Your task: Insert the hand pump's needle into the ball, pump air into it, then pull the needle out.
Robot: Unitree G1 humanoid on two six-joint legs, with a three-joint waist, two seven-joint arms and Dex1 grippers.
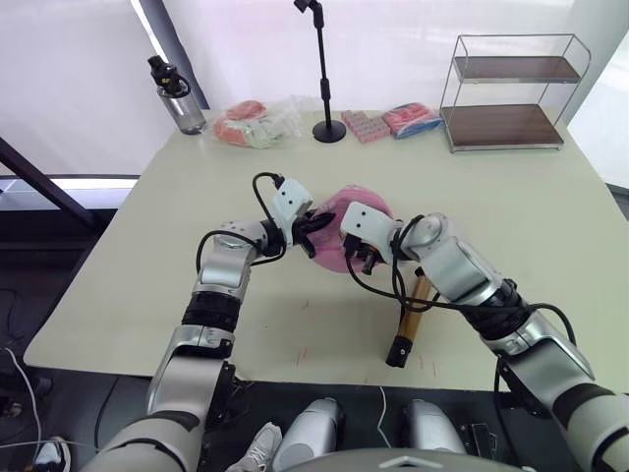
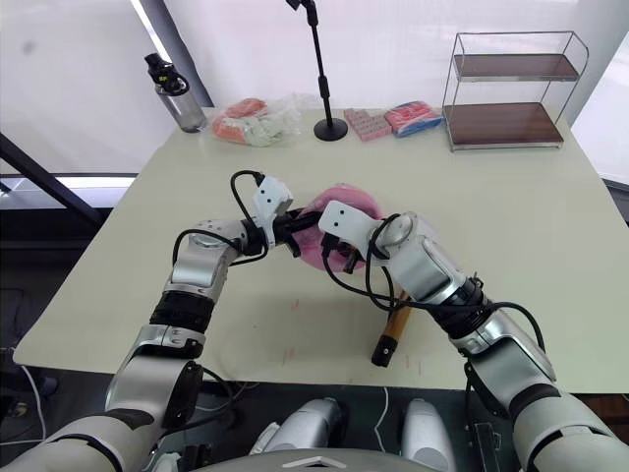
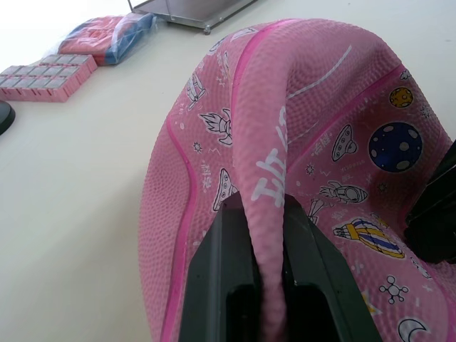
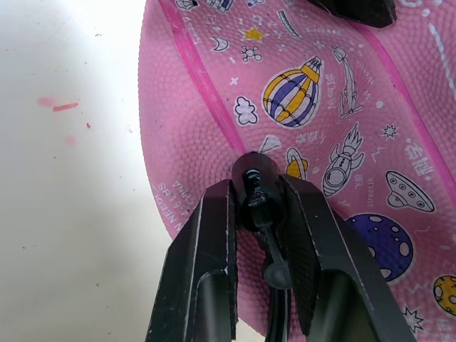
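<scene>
Nearest us, one pump (image 1: 407, 323) lies near the table's (image 1: 118, 295) front edge, partly under the right arm. We see one ball (image 1: 334, 221), limp and creased, mid-table. Our left gripper (image 3: 260, 246) is clamped on a raised fold of it. Our right gripper (image 4: 260, 206) is closed on the needle (image 4: 254, 187) fitting, pressed against the ball. Bare tabletop lies open on both sides. Along the far edge: one bottle (image 1: 177, 95), one stand pole (image 1: 322, 69), one two-shelf rack (image 1: 511, 90), and packets (image 1: 388, 123).
</scene>
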